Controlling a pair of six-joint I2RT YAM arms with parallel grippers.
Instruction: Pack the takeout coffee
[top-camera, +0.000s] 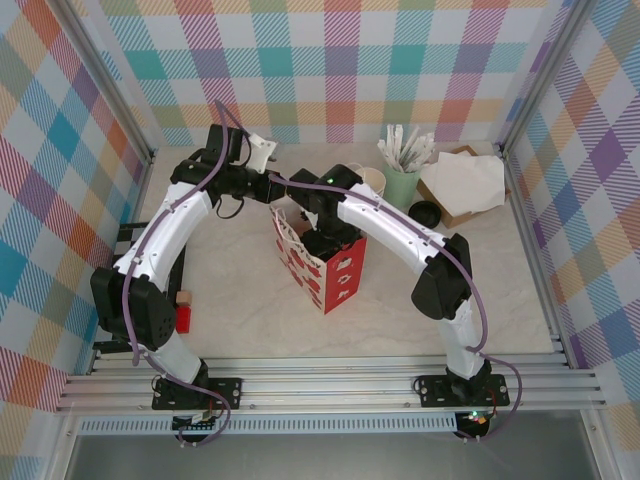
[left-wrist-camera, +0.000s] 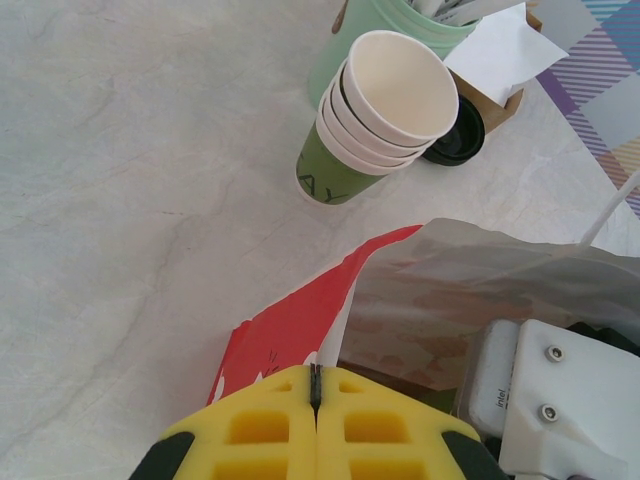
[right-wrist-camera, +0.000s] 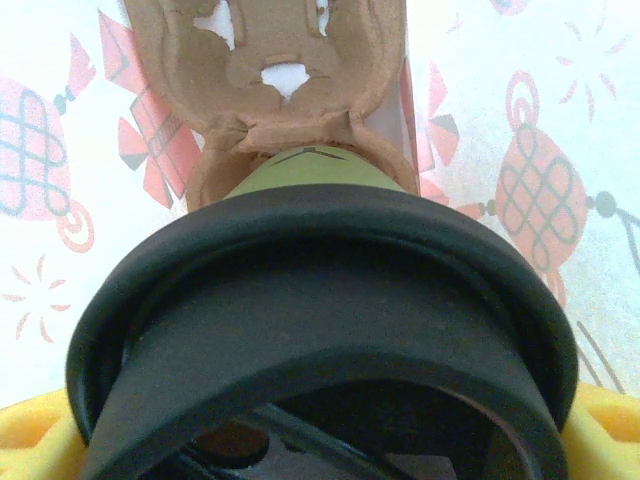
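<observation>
Takeout coffee (right-wrist-camera: 320, 290), wrist view: right pincer (right-wrist-camera: 318, 440) grips it inside paper bag (right-wrist-camera: 520, 70).

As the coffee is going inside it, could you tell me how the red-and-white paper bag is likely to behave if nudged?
The red-and-white paper bag probably flexes: its thin wall bows at the mouth. Tall on a narrow base, it looks light and apt to tip or slide. The left gripper, shut at its rim, may be steadying it.
</observation>
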